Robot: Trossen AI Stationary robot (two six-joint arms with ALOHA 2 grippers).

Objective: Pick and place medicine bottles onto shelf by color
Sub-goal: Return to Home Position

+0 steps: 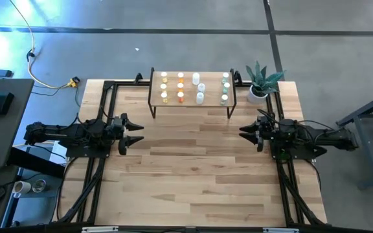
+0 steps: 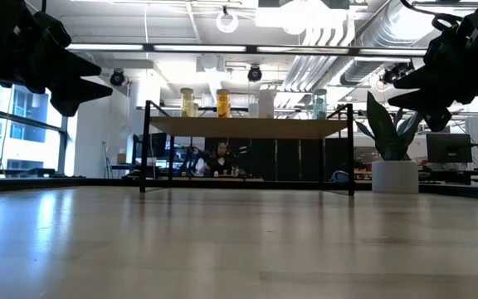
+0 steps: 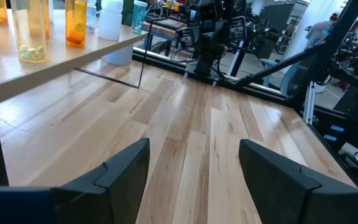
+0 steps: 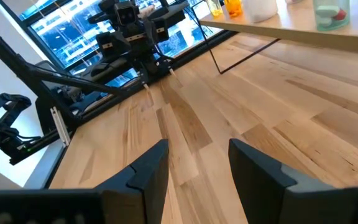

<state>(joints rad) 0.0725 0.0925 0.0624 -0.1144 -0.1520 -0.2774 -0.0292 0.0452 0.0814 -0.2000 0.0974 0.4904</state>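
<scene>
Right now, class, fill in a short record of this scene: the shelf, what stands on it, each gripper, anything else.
shelf: light-wood riser on the table, near its far edge
on it, left to right from above: yellow bottles, orange bottles, white bottles, greenish bottles
left gripper: open, empty, above the table's left side
right gripper: open, empty, above the table's right side
also: potted plant beside the shelf's right end

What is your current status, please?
Left tool, right tool open, empty, clear of shelf. Medicine bottles on it, grouped by color. Nothing in the way.
</scene>
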